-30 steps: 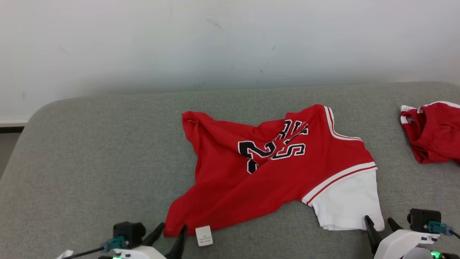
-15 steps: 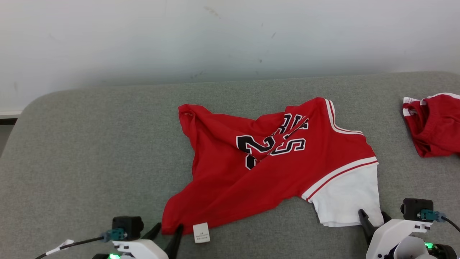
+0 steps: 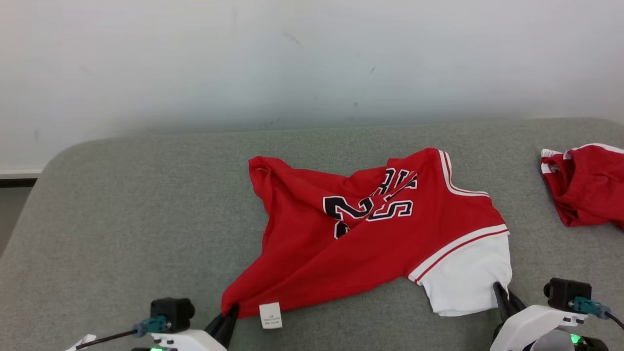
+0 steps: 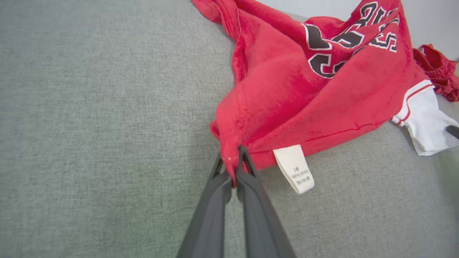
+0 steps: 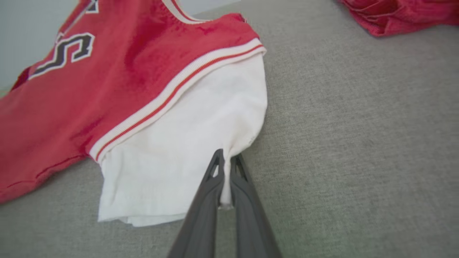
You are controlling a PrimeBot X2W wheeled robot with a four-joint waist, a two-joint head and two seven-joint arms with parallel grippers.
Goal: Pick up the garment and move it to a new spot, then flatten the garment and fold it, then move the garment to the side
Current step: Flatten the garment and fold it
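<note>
- Pinching the near red corner of the garment [image 3: 341,253] with the left gripper [image 4: 232,161], both dark fingers pressing together on a bunched fold of cloth.
- Clamping the near edge of the white sleeve [image 5: 186,143] with the right gripper [image 5: 226,159], fingers squeezing tight on a thin tuck of fabric.
- Making both pinches at the side of the garment nearest the robot, low over the grey cushion [image 3: 122,219].
- Leaving the rest of the garment lying rumpled around the middle of the cushion, red body creasing diagonally, black numerals [image 3: 370,209] facing up and partly folding over.
- Showing a white tag [image 3: 270,314] sticking out from the red hem, lying flat on the cushion just beside the left gripper's fingertips.
- Lying well apart from a second red piece of clothing [image 3: 585,185], crumpling at the cushion's right edge.
- Backing onto a pale wall [image 3: 292,58] beyond the cushion's far edge.
</note>
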